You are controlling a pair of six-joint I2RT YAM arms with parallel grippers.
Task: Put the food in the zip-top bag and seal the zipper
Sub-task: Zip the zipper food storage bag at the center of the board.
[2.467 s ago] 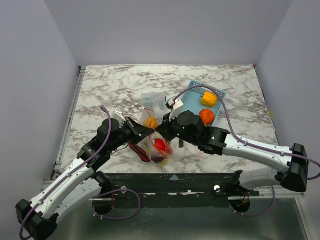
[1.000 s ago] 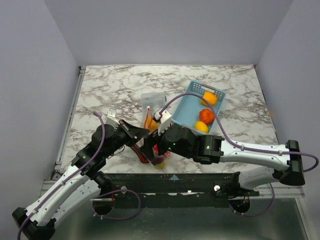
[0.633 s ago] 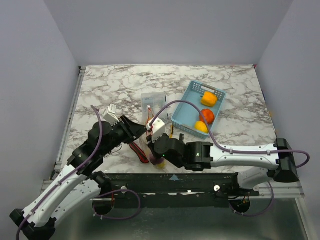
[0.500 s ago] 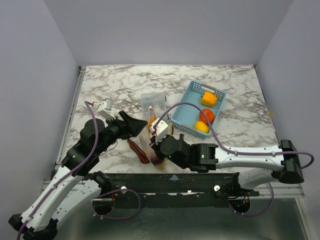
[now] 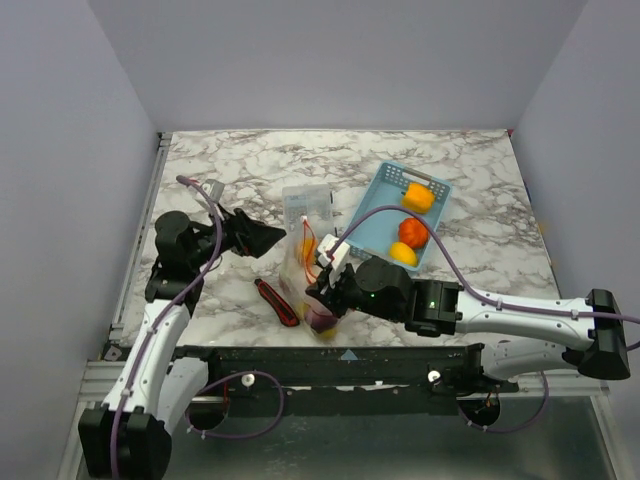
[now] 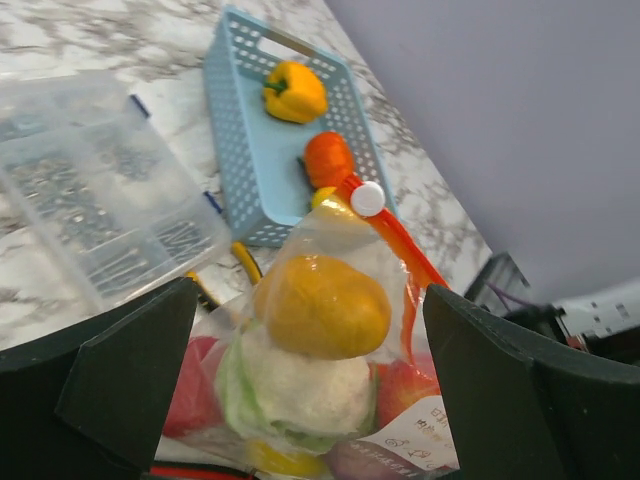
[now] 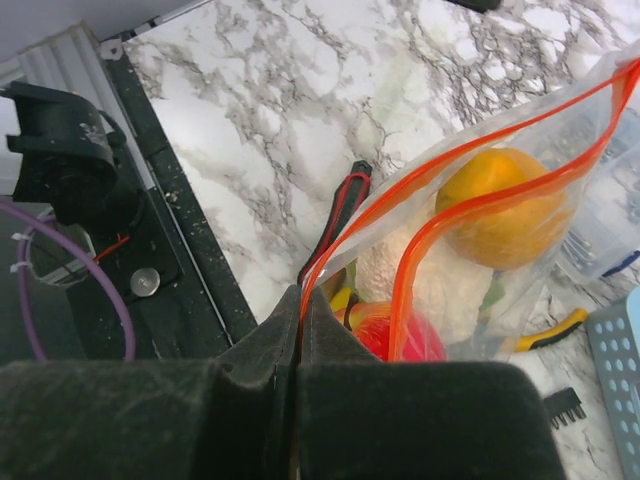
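The zip-top bag stands near the table's front, its zipper showing as two red-orange strands that spread apart. Food fills it: an orange piece on top, a white piece under it, a red one below. A white slider sits at the zipper's far end. My right gripper is shut on the zipper's near end. My left gripper hangs open to the left of the bag, and the bag shows beyond its wide fingers untouched.
A light blue basket behind the bag holds a yellow pepper and two more pieces. A clear compartment box lies behind the bag. A red-and-black utility knife lies left of it, and yellow-handled pliers lie beneath.
My left gripper let go of the bag, opened wide and drew back to the left. My right gripper closed on the zipper's near end.
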